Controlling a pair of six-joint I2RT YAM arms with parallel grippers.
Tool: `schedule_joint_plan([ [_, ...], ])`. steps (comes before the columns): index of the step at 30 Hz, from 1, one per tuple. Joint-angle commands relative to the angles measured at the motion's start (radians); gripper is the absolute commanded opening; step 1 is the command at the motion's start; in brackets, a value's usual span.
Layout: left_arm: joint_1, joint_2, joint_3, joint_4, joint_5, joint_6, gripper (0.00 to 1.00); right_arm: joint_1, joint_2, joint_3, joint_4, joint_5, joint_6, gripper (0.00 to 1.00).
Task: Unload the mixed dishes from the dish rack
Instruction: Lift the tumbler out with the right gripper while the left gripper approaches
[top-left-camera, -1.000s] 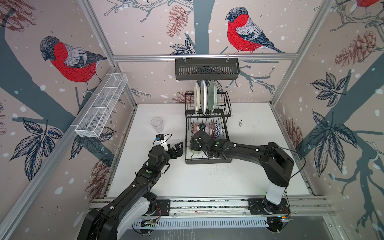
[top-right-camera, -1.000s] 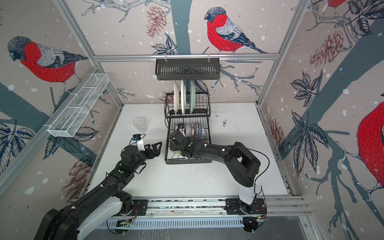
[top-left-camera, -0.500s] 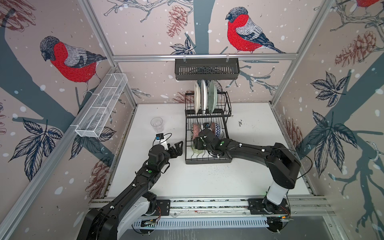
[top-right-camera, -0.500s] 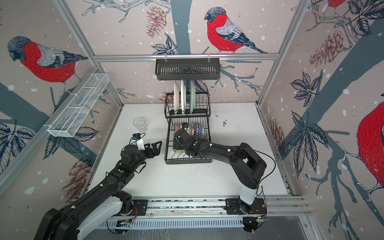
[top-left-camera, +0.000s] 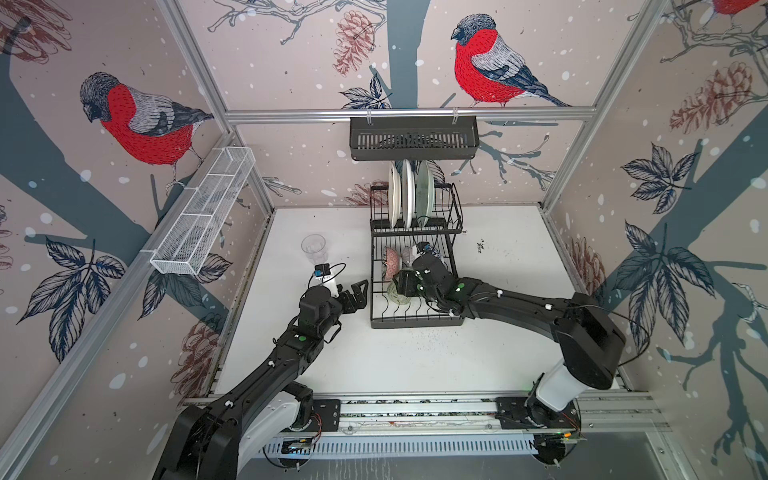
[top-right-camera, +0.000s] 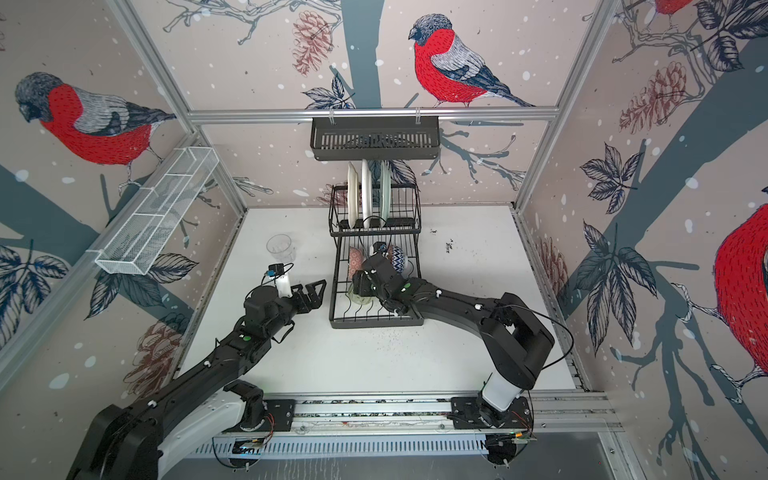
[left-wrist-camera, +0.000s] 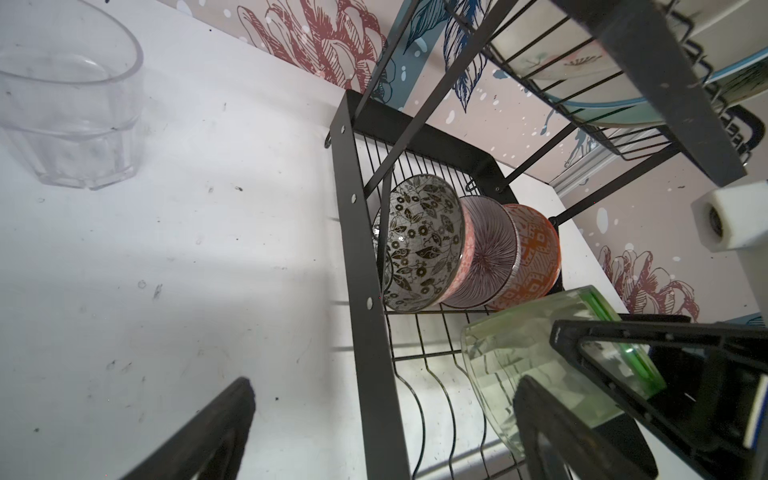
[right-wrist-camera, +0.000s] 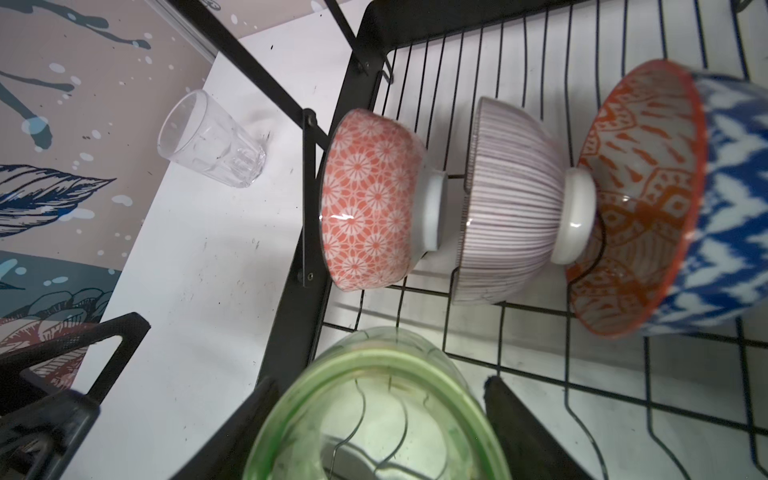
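Right, status. The right gripper (right-wrist-camera: 378, 386) is inside the lower level of the dish rack (top-left-camera: 415, 323), jaws part-way apart and clamped on the green ribbed glass (right-wrist-camera: 374, 419). Its fingers (right-wrist-camera: 515, 419) sit on opposite sides of the glass wall, touching it. The glass is tilted, not upright. It's on the left side of the lower level over the wavy slot wires, nearer the front than the bowls. Can't tell whether it's lifted clear of the wires or resting on them.

The left gripper (top-left-camera: 358, 295) has its jaws spread wide with nothing between them. It hovers over the table (top-left-camera: 415, 365) just beside the rack's left edge, pointing at the rack, not touching it.

The rest of the load:
- Three bowls stand on edge in a close row at the back of the lower level: coral floral bowl (right-wrist-camera: 365, 208), striped bowl (right-wrist-camera: 511, 203), orange-and-blue bowl (right-wrist-camera: 648, 199).
- Three plates stand upright in the upper-level slots: cream plate (top-left-camera: 392, 195), white plate (top-left-camera: 408, 193), pale green plate (top-left-camera: 424, 193).
- The clear glass (top-left-camera: 313, 248) is off the rack. It stands upright on the table left of the rack, well apart from it and beyond the left gripper.

The slotted black shelf basket (top-left-camera: 413, 139) hangs on the back rail above the rack. The white mesh basket (top-left-camera: 203, 212) hangs on the left wall.
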Motion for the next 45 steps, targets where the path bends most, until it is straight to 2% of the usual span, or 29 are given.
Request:
schedule_joint_plan([
  [1,-0.001,0.009,0.007,0.096,0.072,-0.02,0.97,-0.01,-0.031,-0.021,0.072,-0.026,0.014,0.52],
  [6,-0.001,0.037,0.013,0.17,0.185,-0.054,0.95,-0.034,-0.085,-0.062,0.105,-0.043,0.012,0.52],
  [11,-0.007,0.049,0.011,0.229,0.245,-0.101,0.92,-0.059,-0.129,-0.087,0.133,-0.055,0.018,0.52],
  [18,-0.031,0.053,0.008,0.269,0.269,-0.158,0.89,-0.079,-0.163,-0.09,0.179,-0.089,0.021,0.51],
  [25,-0.097,0.057,0.025,0.307,0.252,-0.196,0.86,-0.092,-0.193,-0.091,0.202,-0.107,0.02,0.51],
  [32,-0.15,0.127,0.053,0.402,0.266,-0.244,0.85,-0.112,-0.235,-0.113,0.236,-0.154,0.041,0.51],
  [45,-0.235,0.284,0.124,0.587,0.308,-0.287,0.76,-0.138,-0.304,-0.158,0.272,-0.219,0.079,0.51],
])
